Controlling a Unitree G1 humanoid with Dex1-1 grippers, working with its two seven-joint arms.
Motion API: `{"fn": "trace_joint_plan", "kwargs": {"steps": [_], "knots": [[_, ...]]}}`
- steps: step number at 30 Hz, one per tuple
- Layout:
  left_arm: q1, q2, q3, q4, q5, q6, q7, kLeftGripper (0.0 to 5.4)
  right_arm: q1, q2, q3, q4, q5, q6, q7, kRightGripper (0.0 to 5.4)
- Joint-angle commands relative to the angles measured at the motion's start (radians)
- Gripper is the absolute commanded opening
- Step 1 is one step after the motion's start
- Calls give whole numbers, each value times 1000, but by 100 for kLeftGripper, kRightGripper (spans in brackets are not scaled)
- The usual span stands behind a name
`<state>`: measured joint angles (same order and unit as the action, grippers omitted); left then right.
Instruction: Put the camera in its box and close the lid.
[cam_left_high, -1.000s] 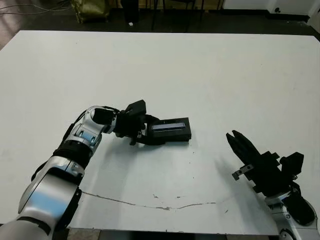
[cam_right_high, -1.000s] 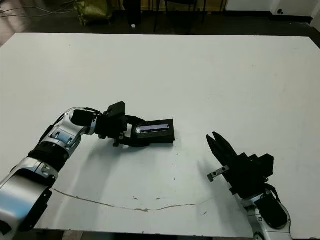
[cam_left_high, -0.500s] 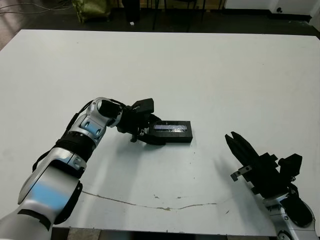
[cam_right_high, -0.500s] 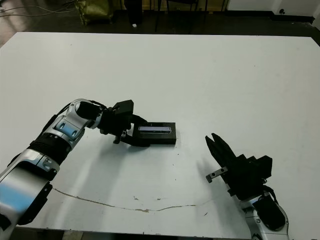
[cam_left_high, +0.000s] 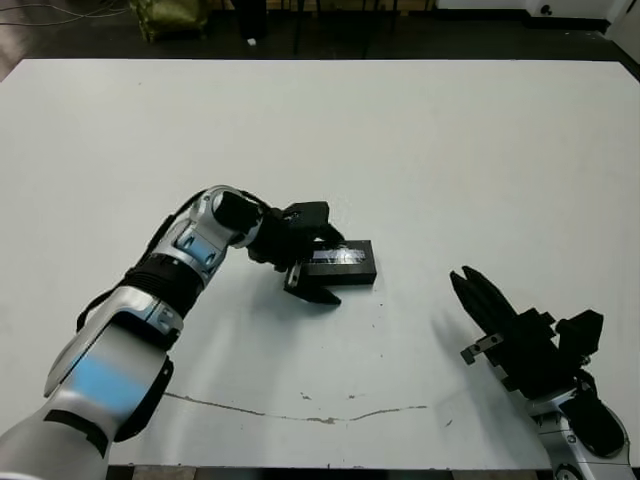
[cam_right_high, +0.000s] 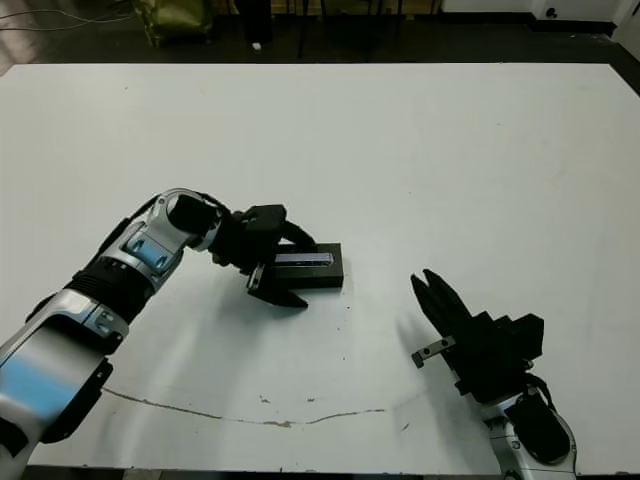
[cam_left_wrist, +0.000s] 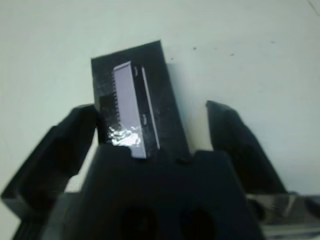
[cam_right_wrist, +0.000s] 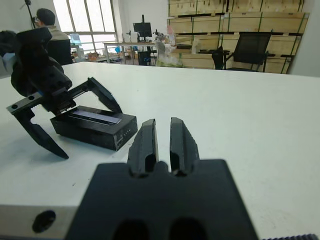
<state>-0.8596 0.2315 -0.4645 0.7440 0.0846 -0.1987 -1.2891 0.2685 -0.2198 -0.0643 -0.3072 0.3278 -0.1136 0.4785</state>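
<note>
Lid (cam_left_high: 341, 259) sits on the box, left gripper (cam_left_high: 318, 268) spread wide around one end.

Head view: white table (cam_left_high: 420, 150), a thin crack line near its front edge; the black lid with its shiny stripe lies flat mid-table, nothing else close by. Left arm bends in from the left, silver shell, black fingers apart, one either side of the lid's near end. Right gripper (cam_left_high: 472, 293) hangs well apart to the right, fingers pressed together, holding nothing.
Left wrist view: glossy stripe (cam_left_wrist: 131, 107) runs down the matte lid, fingers flanking it, not clearly touching.
Right wrist view: low black slab on the table, left gripper straddling it; a person far behind. Camera unobstructed.
</note>
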Motion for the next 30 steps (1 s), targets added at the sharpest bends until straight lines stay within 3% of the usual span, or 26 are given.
{"fn": "trace_joint_plan", "kwargs": {"steps": [1, 16, 23, 30], "knots": [[71, 18, -29, 19, 48, 5, 12, 538, 9, -6, 0, 24, 1, -11, 10, 0], [139, 49, 37, -113, 2, 72, 97, 538, 26, -14, 15, -27, -29, 33, -29, 0], [173, 59, 132, -190, -93, 83, 116, 538, 18, -13, 16, -11, -28, 19, -22, 0], [187, 71, 198, -235, -195, 14, 66, 538, 5, -7, 19, 30, -26, -29, 3, 0]]}}
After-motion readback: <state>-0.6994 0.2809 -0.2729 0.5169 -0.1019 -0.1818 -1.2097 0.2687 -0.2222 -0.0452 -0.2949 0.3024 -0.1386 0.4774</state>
